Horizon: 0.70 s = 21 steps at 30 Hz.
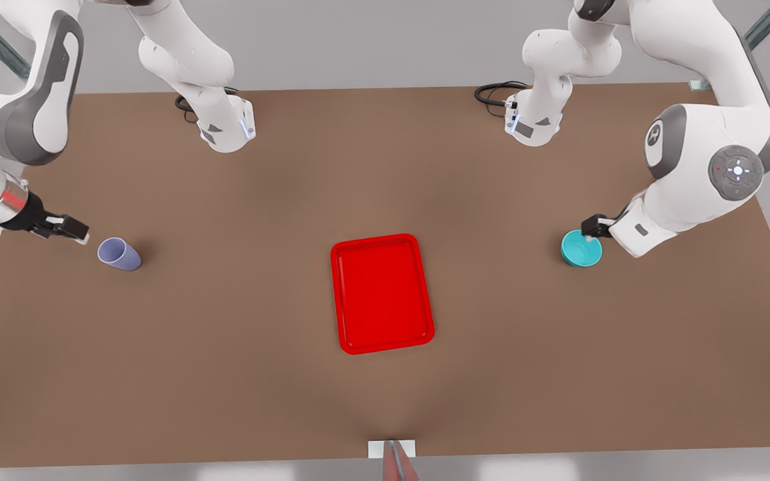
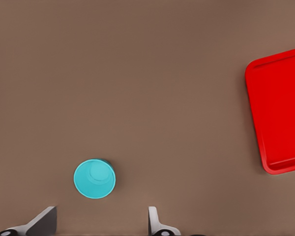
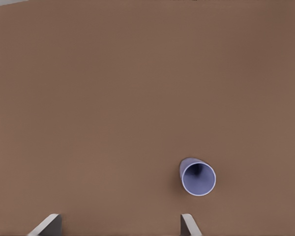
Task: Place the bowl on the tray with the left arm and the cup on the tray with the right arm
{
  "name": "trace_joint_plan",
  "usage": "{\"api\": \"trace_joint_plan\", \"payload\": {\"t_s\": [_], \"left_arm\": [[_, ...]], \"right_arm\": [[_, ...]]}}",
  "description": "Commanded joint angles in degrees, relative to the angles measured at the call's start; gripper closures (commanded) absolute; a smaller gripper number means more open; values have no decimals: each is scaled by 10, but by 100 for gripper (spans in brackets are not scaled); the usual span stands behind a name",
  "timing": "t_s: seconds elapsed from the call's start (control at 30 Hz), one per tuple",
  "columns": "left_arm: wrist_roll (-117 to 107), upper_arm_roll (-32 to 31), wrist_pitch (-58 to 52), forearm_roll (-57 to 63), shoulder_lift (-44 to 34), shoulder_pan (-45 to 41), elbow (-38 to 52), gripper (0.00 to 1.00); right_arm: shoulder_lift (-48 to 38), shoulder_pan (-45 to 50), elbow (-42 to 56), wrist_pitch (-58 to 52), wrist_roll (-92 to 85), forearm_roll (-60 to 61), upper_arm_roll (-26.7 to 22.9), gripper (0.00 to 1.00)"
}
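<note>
In the middle of the brown table lies the red tray, with nothing on it yet. It sits between the two arms so each can reach it.

The bowl stands upright toward the front view's right, well apart from the tray. The left gripper hangs just over the bowl's far rim. Its fingers are spread wide and hold nothing (wide enough, I think, to fit around the bowl).

The cup stands toward the front view's left, also well apart from the tray. The right gripper is just beside it, not touching, with its fingers wide apart and holding nothing too. Both arms look ready to come down and grab.
</note>
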Motion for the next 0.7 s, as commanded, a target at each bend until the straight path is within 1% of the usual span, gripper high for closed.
{"api": "trace_joint_plan", "payload": {"t_s": [0.0,0.03,0.07,0.13,0.23,0.27,0.33,0.37,0.4,0.53,0.6,0.67], "left_arm": [[3,0,0,2,0,0,-1,0],[4,25,-6,-6,0,0,-14,0],[7,40,-13,-5,-2,0,-63,0],[7,79,67,-24,-1,1,-155,0],[50,121,183,-96,3,18,-253,0],[98,135,202,-105,6,29,-272,0],[176,136,254,-132,23,58,-304,0],[202,137,290,-167,36,71,-327,0],[203,136,316,-171,44,72,-342,0],[206,138,318,-232,76,83,-358,0],[206,140,335,-232,85,91,-359,0],[228,140,346,-231,75,93,-388,0]], "right_arm": [[0,53,0,0,0,0,0,0],[0,52,0,0,0,0,-1,0],[0,52,0,0,0,0,-1,0],[0,51,-1,4,0,0,-1,0],[1,50,-1,4,0,1,-1,0],[1,50,-1,5,0,0,-1,0],[2,50,-1,11,0,1,-1,0],[2,50,-2,11,0,1,-1,0],[2,50,-2,11,0,1,-1,0],[3,50,-1,16,-1,1,-1,0],[3,50,-1,17,-1,1,-1,0],[3,50,-1,17,-1,1,-1,0]]}}
